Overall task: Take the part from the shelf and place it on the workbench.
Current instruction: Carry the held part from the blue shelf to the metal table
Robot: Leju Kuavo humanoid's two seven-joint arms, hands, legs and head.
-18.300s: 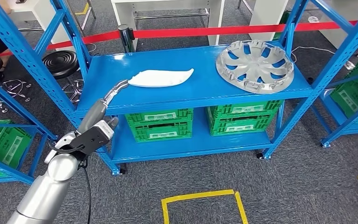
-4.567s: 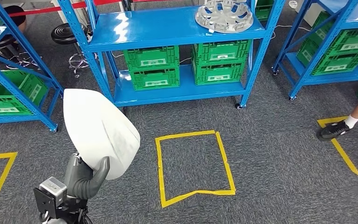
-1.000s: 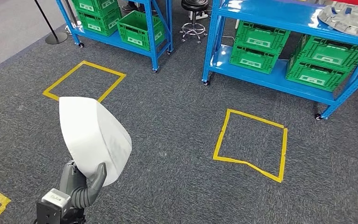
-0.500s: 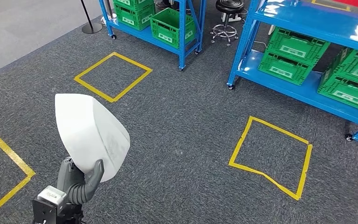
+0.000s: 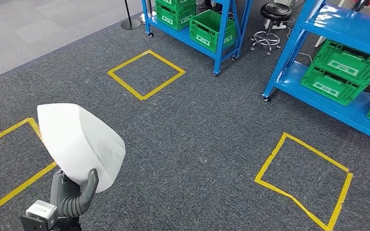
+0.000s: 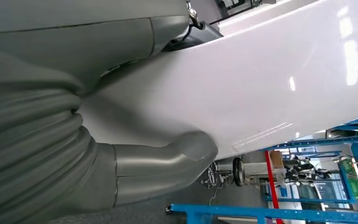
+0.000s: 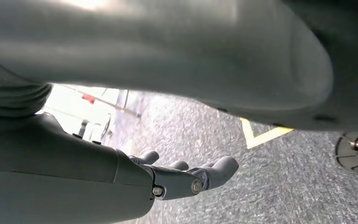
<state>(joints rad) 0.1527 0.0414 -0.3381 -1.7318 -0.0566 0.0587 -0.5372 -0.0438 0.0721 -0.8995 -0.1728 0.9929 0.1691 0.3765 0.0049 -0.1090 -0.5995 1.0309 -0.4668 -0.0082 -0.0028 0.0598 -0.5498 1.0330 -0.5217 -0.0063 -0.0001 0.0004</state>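
Observation:
A large white curved plastic part (image 5: 79, 144) stands upright at the lower left of the head view, gripped at its bottom edge by my left hand (image 5: 72, 192), whose thumb lies across its front face. Close up, the left wrist view has the glossy white part (image 6: 270, 79) with my grey thumb (image 6: 168, 158) pressed against it. My right hand (image 7: 186, 175) hangs over the grey carpet with its fingers loosely extended and nothing in them.
Blue shelving racks (image 5: 289, 53) with green crates (image 5: 342, 70) stand at the upper right and top centre. Yellow tape squares (image 5: 147, 72) mark the grey carpet, another (image 5: 306, 178) at the lower right. A black stool (image 5: 272, 19) stands between the racks.
The whole scene has shifted to the right as the camera turned left; the racks slid toward the right edge. My left hand still holds the white part in the same pose.

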